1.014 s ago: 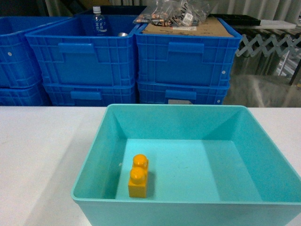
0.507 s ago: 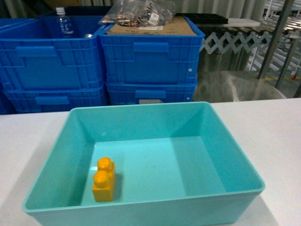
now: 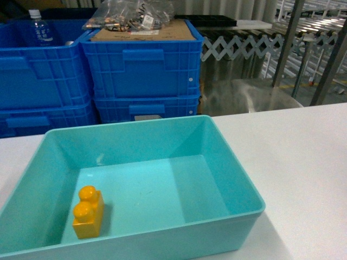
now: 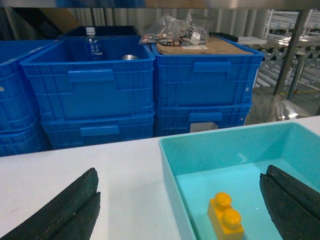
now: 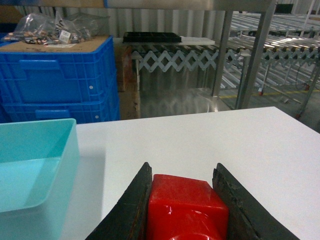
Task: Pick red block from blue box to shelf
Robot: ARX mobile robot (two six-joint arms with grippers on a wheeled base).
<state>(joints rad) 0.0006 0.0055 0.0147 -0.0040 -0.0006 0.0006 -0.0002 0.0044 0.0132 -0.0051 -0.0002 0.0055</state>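
Note:
The red block (image 5: 185, 207) is clamped between the two black fingers of my right gripper (image 5: 182, 172), which hovers over the white table to the right of the blue box (image 5: 35, 165). In the head view the blue box (image 3: 233, 162) holds only a yellow-orange two-stud brick (image 3: 88, 212); neither gripper shows there. My left gripper (image 4: 181, 172) is open wide, held well above the table with nothing between its fingers. The steel posts of the shelf (image 5: 255, 55) stand beyond the table's far edge, at the head view's upper right (image 3: 287, 43).
Stacked dark blue crates (image 3: 141, 70) stand behind the table, one topped with cardboard and a bag of parts (image 3: 130, 13), another holding a bottle (image 4: 92, 45). A folding conveyor (image 5: 175, 57) sits behind. White table surface (image 5: 210, 135) stretches right of the box.
The head view has swung to the right: the box and crates have slid left in the frame, and the shelf posts have come further into sight at the upper right.

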